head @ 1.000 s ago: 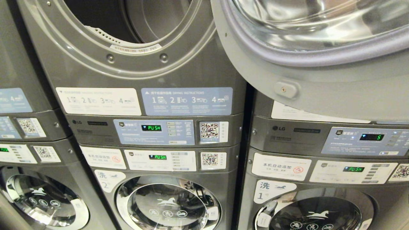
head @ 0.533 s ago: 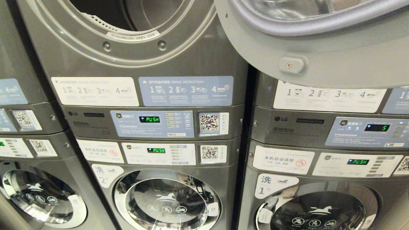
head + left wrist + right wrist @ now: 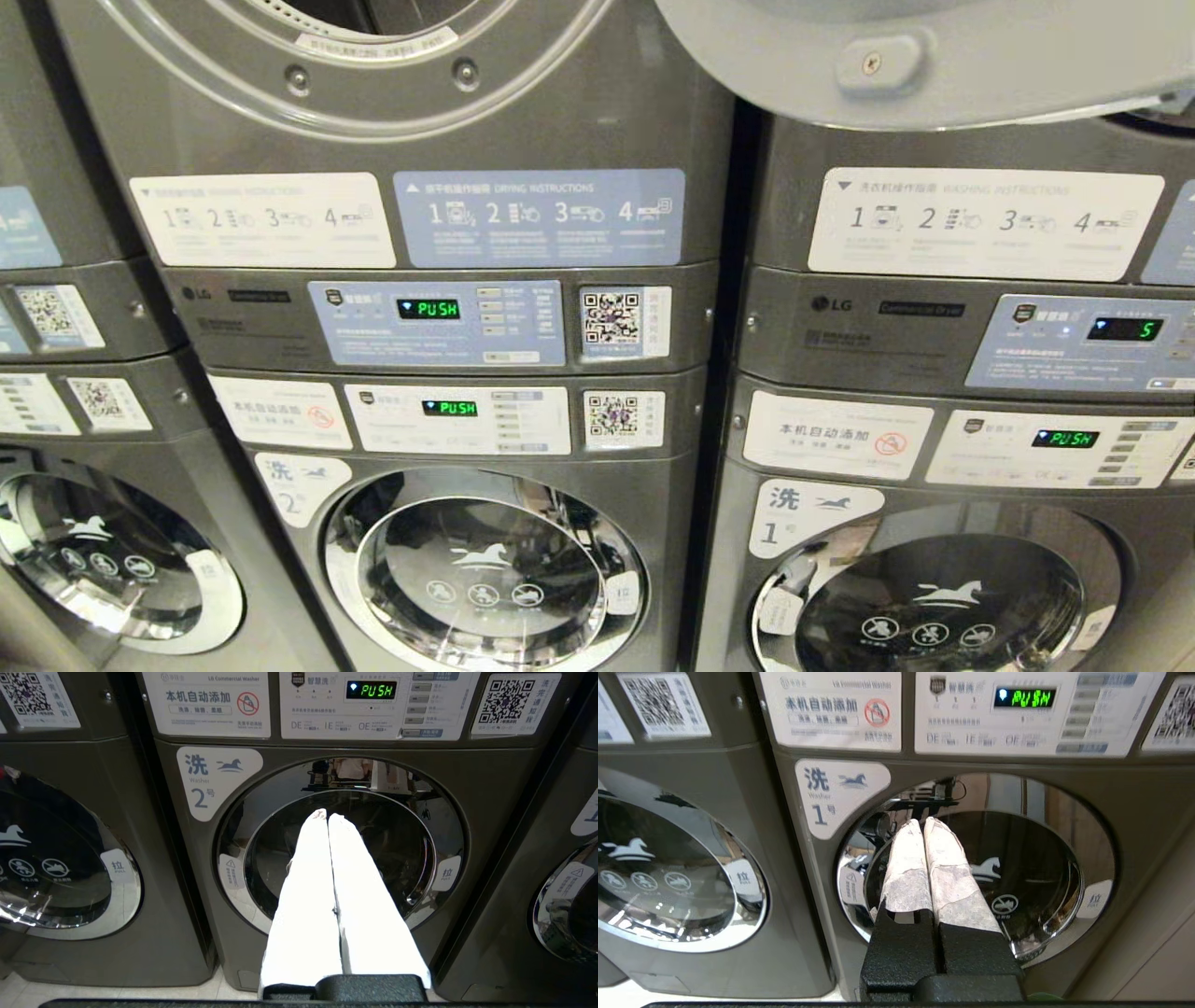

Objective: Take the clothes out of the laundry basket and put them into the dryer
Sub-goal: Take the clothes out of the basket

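The head view faces a wall of stacked dark grey metal laundry machines. At 12 o'clock, cut by the frame edge, sits the round open mouth of the grey dryer (image 3: 373, 56), its drum dark inside. Its swung-out grey door (image 3: 934, 56) hangs at 1 o'clock, with a small latch block on its rim. Below the mouth, a blue drying-instructions sticker (image 3: 540, 217) numbered 1 to 4 lies near the centre, and a green "PUSH" display (image 3: 428, 309) glows under it. At 6 o'clock is the chrome-ringed glass door of washer 2 (image 3: 484, 571); washer 1 (image 3: 934, 597) shows at 4 o'clock. No clothes or laundry basket appear in any view.

In the left wrist view, the left pincer (image 3: 324, 815), with white-wrapped fingers (image 3: 308, 896), is pressed together and holds nothing, pointing at the glass door of washer 2. In the right wrist view, the right pincer (image 3: 923, 822), its fingers (image 3: 952, 877) wrapped in greyish worn tape, is likewise pressed together and empty, aimed at washer 1's door.
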{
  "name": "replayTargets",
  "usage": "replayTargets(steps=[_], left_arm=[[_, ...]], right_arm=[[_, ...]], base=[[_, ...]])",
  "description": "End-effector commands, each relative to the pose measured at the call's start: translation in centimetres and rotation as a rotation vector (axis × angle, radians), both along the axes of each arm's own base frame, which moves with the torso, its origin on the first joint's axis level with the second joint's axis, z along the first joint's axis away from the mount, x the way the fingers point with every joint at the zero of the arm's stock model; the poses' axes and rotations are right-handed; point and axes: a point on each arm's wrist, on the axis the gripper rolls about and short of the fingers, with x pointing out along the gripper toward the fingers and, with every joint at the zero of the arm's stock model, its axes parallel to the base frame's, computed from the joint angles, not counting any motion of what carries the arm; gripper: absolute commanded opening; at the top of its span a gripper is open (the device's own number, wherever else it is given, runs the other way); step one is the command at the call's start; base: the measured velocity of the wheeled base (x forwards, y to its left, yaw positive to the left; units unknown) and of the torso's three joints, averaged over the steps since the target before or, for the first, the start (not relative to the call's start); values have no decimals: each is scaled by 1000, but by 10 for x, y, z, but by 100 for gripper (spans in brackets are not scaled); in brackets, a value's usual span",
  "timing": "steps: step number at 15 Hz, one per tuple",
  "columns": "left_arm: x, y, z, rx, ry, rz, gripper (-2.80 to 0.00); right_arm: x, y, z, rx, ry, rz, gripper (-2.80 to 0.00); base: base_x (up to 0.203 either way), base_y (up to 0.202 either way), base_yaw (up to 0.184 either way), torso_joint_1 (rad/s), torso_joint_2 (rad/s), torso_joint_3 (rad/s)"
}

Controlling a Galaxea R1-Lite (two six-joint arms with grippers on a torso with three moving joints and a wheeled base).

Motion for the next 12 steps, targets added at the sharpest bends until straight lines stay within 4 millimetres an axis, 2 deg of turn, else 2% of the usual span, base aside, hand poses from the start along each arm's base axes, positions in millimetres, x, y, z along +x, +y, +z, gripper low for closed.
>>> replayTargets(steps=[1, 12], left_arm=[[0, 0, 0, 0, 0, 0, -280], [0, 0, 0, 0, 0, 0, -280]], right_arm=[[0, 0, 0, 0, 1, 0, -280], [0, 0, 0, 0, 1, 0, -280]], base=[[0, 0, 0, -206, 527, 308], [0, 0, 0, -195, 524, 327]])
